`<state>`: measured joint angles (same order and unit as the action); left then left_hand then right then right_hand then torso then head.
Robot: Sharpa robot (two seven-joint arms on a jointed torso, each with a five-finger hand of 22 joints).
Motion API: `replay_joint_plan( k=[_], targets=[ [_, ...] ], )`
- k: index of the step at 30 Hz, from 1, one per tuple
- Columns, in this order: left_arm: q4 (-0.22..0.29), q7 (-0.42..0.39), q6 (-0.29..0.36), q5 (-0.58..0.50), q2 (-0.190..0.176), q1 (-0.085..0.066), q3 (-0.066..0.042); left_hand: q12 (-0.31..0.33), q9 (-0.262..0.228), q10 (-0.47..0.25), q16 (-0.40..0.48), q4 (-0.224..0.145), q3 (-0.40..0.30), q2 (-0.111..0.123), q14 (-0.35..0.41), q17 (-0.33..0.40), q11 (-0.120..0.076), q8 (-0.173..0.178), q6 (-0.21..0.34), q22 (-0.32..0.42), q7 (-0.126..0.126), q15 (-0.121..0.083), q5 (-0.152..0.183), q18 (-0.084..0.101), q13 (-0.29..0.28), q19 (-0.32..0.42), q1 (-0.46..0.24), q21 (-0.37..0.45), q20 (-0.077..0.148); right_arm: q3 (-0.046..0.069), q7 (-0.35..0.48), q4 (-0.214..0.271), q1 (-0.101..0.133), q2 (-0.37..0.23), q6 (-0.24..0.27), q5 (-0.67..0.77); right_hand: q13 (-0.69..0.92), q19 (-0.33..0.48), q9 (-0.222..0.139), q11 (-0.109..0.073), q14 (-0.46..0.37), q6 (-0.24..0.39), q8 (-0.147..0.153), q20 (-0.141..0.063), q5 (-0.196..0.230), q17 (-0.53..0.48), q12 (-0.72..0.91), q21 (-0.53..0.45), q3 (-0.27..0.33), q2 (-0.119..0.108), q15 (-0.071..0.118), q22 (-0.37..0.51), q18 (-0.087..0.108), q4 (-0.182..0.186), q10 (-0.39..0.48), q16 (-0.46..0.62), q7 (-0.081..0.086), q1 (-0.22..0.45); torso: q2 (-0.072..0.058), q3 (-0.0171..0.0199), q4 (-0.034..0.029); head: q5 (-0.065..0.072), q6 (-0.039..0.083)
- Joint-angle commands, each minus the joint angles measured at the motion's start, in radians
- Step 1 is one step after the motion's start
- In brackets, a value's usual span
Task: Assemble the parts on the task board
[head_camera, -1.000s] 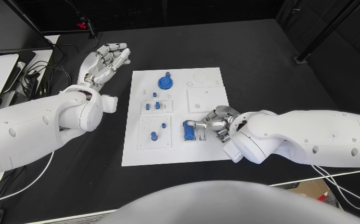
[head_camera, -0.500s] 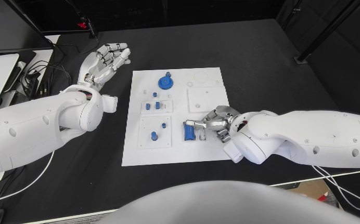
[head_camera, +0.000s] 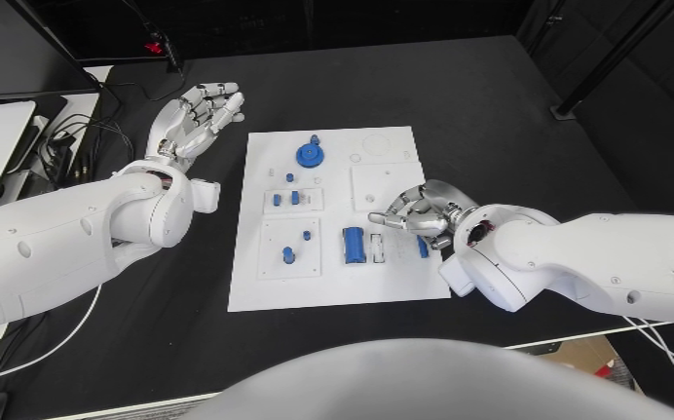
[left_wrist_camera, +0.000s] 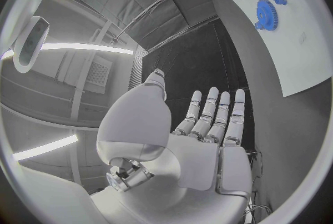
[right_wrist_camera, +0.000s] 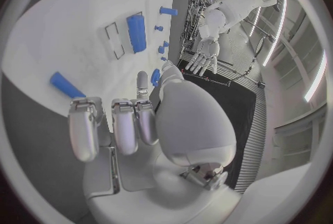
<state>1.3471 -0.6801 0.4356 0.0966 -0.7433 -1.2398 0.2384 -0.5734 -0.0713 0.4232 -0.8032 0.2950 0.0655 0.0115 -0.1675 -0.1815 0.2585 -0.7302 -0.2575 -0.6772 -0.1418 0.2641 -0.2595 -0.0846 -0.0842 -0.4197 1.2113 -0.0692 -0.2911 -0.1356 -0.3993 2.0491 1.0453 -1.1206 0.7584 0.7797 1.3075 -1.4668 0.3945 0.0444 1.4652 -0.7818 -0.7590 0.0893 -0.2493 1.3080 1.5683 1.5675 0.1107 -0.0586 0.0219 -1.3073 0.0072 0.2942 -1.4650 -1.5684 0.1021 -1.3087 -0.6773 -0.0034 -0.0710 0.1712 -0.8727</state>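
The white task board [head_camera: 331, 274] lies mid-table. On it are a blue gear [head_camera: 309, 156], small blue pegs [head_camera: 285, 198], one more peg [head_camera: 288, 254], an upright-lying blue block [head_camera: 355, 245] and a short blue bar [head_camera: 423, 247] near its right edge. My right hand [head_camera: 419, 213] hovers over the board's right side, just behind the bar, fingers apart and holding nothing. In the right wrist view its fingers [right_wrist_camera: 114, 124] stretch toward the bar [right_wrist_camera: 67, 85] and block [right_wrist_camera: 136, 32]. My left hand [head_camera: 197, 118] is spread flat off the board's far left corner, palm [left_wrist_camera: 208, 135] empty.
Cables and grey equipment [head_camera: 35, 142] sit at the table's left edge. A black pole [head_camera: 597, 59] stands at the far right. Bare black tabletop [head_camera: 492, 118] surrounds the board.
My right hand has drawn back from the blue block toward the board's right edge and spread its fingers. The short blue bar now shows beside it. The left hand has not moved.
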Motion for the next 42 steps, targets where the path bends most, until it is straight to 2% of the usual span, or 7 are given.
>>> replay_joint_plan(
  k=[1, 6, 12, 16, 25, 31, 42],
  targets=[
    [-0.002, -0.077, -0.011, -0.001, 0.002, 0.000, -0.001, -0.005, 0.001, -0.007, -0.007, -0.002, 0.000, -0.010, 0.004, 0.001, -0.001, -0.005, 0.008, 0.000, -0.154, -0.003, -0.004, -0.002, 0.001, -0.003, -0.003, -0.006, 0.001, 0.000, 0.142, 0.014, 0.001, -0.042, 0.033, 0.163, 0.263, -0.104, 0.008, -0.007, 0.106, 0.012, -0.011, -0.005, -0.010, 0.263, 0.003, 0.003, 0.002, 0.001, 0.006, -0.263, -0.007, -0.008, -0.106, -0.002, 0.001, -0.012, 0.001, -0.0021, 0.0003, 0.010, 0.000],
    [-0.002, -0.078, -0.010, -0.001, 0.004, 0.002, -0.001, -0.005, 0.001, -0.007, -0.007, -0.002, 0.000, -0.010, 0.004, 0.001, -0.001, -0.005, 0.008, 0.000, -0.154, -0.003, -0.004, -0.002, 0.001, -0.003, -0.003, -0.006, 0.001, -0.001, 0.112, 0.025, -0.002, -0.130, -0.019, 0.310, 0.263, -0.104, 0.010, -0.004, 0.106, 0.038, -0.014, -0.003, -0.029, 0.263, 0.003, 0.003, 0.009, -0.001, 0.003, -0.263, -0.007, -0.004, -0.106, -0.002, 0.006, -0.006, 0.000, -0.0011, -0.0006, 0.036, 0.000],
    [-0.001, -0.078, -0.010, -0.001, 0.003, 0.004, -0.001, -0.005, 0.001, -0.007, -0.007, -0.002, 0.000, -0.010, 0.004, 0.001, -0.001, -0.005, 0.008, 0.000, -0.154, -0.003, -0.004, -0.002, 0.001, -0.003, -0.003, -0.006, 0.001, -0.005, -0.030, 0.034, -0.008, -0.184, -0.115, 0.414, 0.263, -0.104, 0.004, 0.001, 0.106, 0.058, -0.006, 0.000, -0.043, 0.263, 0.003, 0.003, 0.013, 0.001, -0.002, -0.263, -0.007, -0.003, -0.106, -0.002, 0.011, 0.002, 0.000, -0.0016, 0.0026, 0.047, 0.000],
    [-0.002, -0.077, -0.009, -0.001, 0.003, 0.005, -0.001, -0.006, 0.002, -0.007, -0.007, -0.002, 0.001, -0.011, 0.004, 0.002, -0.001, -0.006, 0.008, 0.000, -0.154, -0.003, -0.006, -0.002, 0.001, -0.003, -0.002, -0.006, 0.001, -0.019, -0.112, 0.038, -0.009, -0.199, -0.159, 0.448, 0.263, -0.104, 0.002, 0.001, 0.106, 0.058, -0.005, 0.002, -0.045, 0.263, 0.003, 0.003, 0.014, 0.004, -0.004, -0.263, -0.007, -0.002, -0.106, -0.002, 0.012, 0.006, 0.001, -0.0033, 0.0035, 0.055, 0.000],
    [0.000, -0.078, -0.009, -0.001, 0.001, 0.006, -0.001, -0.006, 0.002, -0.007, -0.007, -0.002, 0.001, -0.011, 0.004, 0.002, -0.001, -0.006, 0.008, 0.000, -0.154, -0.003, -0.006, -0.002, 0.001, -0.003, -0.002, -0.006, 0.001, -0.037, -0.229, 0.036, -0.011, -0.191, -0.269, 0.495, 0.263, -0.104, -0.002, 0.002, 0.106, 0.055, -0.004, 0.005, -0.045, 0.263, 0.003, 0.003, 0.020, 0.007, -0.008, -0.263, -0.007, -0.001, -0.106, -0.002, 0.012, 0.025, 0.000, -0.0020, 0.0026, 0.062, 0.000],
    [0.001, -0.078, -0.009, -0.001, -0.002, 0.006, -0.001, -0.006, 0.002, -0.007, -0.007, -0.002, 0.001, -0.011, 0.004, 0.002, -0.001, -0.006, 0.008, 0.000, -0.154, -0.003, -0.006, -0.002, 0.001, -0.003, -0.002, -0.006, 0.001, -0.044, -0.244, 0.028, -0.012, -0.180, -0.283, 0.507, 0.263, -0.104, -0.005, 0.002, 0.106, 0.052, -0.003, 0.006, -0.048, 0.263, 0.003, 0.003, 0.021, 0.013, -0.009, -0.263, -0.007, -0.001, -0.106, -0.002, 0.012, 0.032, -0.001, -0.0020, 0.0037, 0.060, 0.000],
    [0.002, -0.078, -0.010, -0.001, -0.003, 0.007, -0.001, -0.007, 0.002, -0.008, -0.008, -0.002, 0.001, -0.011, 0.004, 0.003, -0.001, -0.006, 0.008, 0.000, -0.154, -0.003, -0.008, -0.002, 0.002, -0.003, -0.001, -0.006, 0.001, -0.047, -0.246, 0.007, -0.012, -0.142, -0.282, 0.540, 0.263, -0.104, -0.008, 0.002, 0.106, 0.049, -0.002, 0.008, -0.051, 0.263, 0.003, 0.003, 0.019, 0.021, -0.010, -0.263, -0.007, -0.002, -0.106, -0.002, 0.011, 0.034, 0.001, -0.0016, 0.0016, 0.059, 0.000]
  ],
)
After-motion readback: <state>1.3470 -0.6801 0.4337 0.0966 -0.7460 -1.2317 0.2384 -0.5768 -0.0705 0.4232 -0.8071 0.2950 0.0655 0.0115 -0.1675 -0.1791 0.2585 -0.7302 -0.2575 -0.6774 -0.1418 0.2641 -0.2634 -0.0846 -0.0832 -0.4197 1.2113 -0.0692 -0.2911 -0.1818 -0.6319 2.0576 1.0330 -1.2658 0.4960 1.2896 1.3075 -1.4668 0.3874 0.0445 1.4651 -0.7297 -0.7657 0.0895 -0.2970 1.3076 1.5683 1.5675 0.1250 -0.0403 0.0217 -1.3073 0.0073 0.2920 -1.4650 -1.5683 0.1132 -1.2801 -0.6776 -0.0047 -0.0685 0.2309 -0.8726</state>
